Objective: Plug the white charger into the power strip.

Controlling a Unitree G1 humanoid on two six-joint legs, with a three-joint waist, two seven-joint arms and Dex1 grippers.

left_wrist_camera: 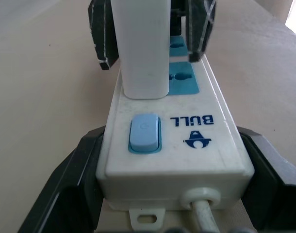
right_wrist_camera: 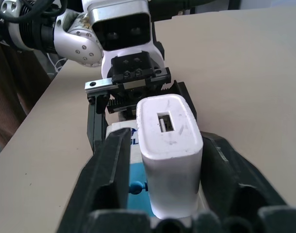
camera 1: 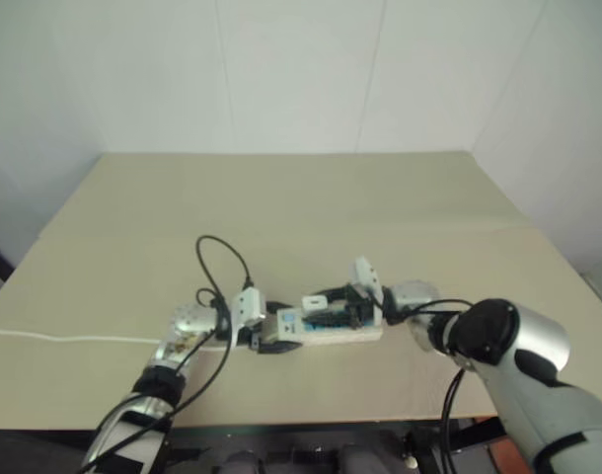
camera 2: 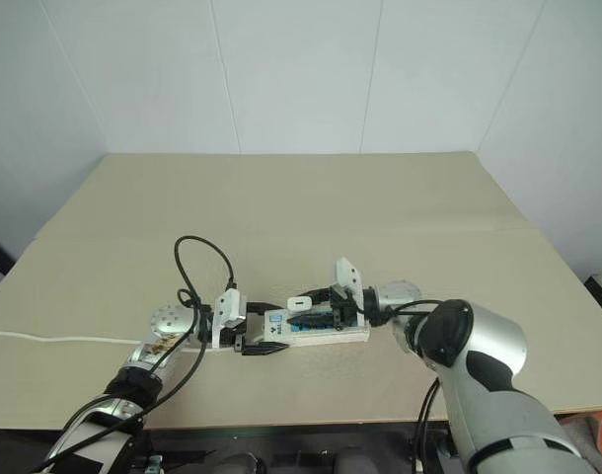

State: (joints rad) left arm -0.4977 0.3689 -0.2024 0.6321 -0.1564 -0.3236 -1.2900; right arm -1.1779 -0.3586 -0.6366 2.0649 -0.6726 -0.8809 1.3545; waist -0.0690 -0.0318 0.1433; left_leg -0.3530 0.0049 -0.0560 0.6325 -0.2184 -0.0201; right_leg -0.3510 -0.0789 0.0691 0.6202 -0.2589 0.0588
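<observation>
The power strip lies flat on the beige table, close to the near edge and roughly midway along it, its long side running parallel to that edge. The white charger stands upright on the strip, seated in the socket nearest the strip's blue switch; in the left wrist view its base meets the strip's top face just past the switch, beside the BULL logo, with a free blue socket face next to it on the far side. The left gripper reaches in from the robot's left and clamps the switch end of the strip, one black finger pressed along each long side of the white casing, so it holds the strip while the thin white cable leaves that end between the fingers. That cable trails across the table toward its left edge. The right gripper comes in from the robot's right, level with the charger; in the right wrist view its two black fingers flank the charger with a narrow gap visible on each side, so they stand parted and apart from the plug body rather than pinching it. The charger's top end shows a small rectangular port. Black cables loop up from the left wrist above the table.
</observation>
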